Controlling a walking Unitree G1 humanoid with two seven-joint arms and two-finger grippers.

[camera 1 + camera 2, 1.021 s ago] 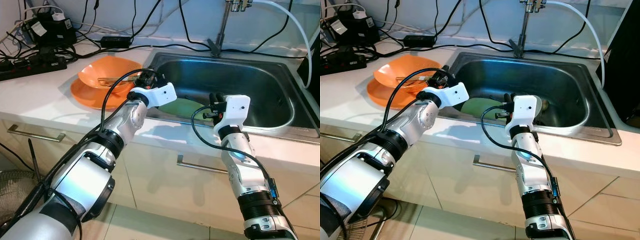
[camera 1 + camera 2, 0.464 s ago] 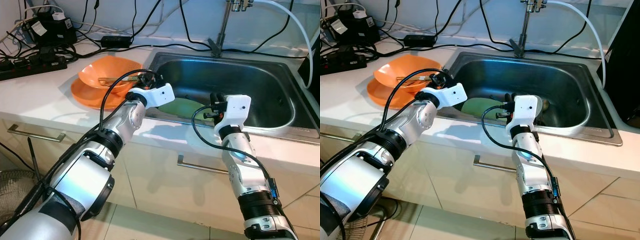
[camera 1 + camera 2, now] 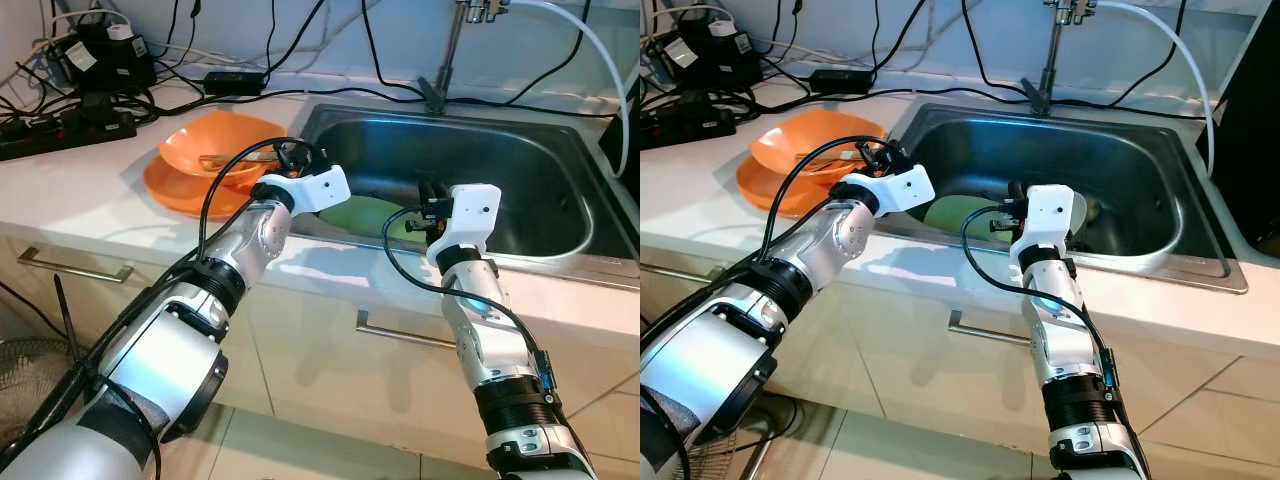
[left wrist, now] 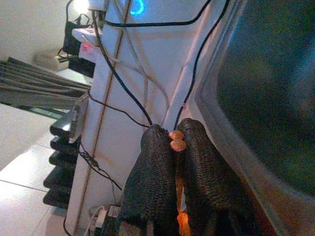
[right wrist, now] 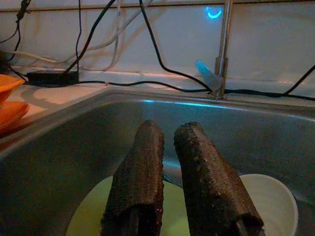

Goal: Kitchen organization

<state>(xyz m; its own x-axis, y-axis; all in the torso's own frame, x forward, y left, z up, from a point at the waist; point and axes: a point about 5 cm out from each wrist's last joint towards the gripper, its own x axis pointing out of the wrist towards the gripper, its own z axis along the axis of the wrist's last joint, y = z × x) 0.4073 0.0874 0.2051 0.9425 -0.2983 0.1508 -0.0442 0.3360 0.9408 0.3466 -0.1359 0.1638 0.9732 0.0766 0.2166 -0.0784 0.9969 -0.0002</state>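
On the far left of the worktop (image 3: pixel 70 190) a tangle of power strips and cables (image 3: pixel 75 95) sits close behind the stacked orange bowls (image 3: pixel 215 165); any wide sweep of the left arm toward that side risks snagging a cord or pushing the bowls into it.

The left tool (image 3: pixel 297 158) hovers at the right rim of the upper bowl, right at the sink's left edge. In the left wrist view its fingers (image 4: pixel 152 167) are pressed narrow together with a pair of long wooden chopsticks held between them, the ends showing at the tips. If the grip slackens they would likely drop into the upper bowl.

The stainless sink (image 3: pixel 560 250) holds a pale green plate (image 3: pixel 362 214) on its floor and, in the right wrist view, a white dish (image 5: pixel 268 204) beside it. The right tool (image 3: pixel 427 196) hangs inside the basin just above the green plate, fingers (image 5: pixel 140 177) narrow with a slim gap and nothing between them. A steep descent could knock plate against steel, or wedge the fingers against the front wall.

Open room lies toward the basin's back and right; the faucet (image 3: pixel 447 55) and white hose (image 3: pixel 590 50) crowd the rear edge.
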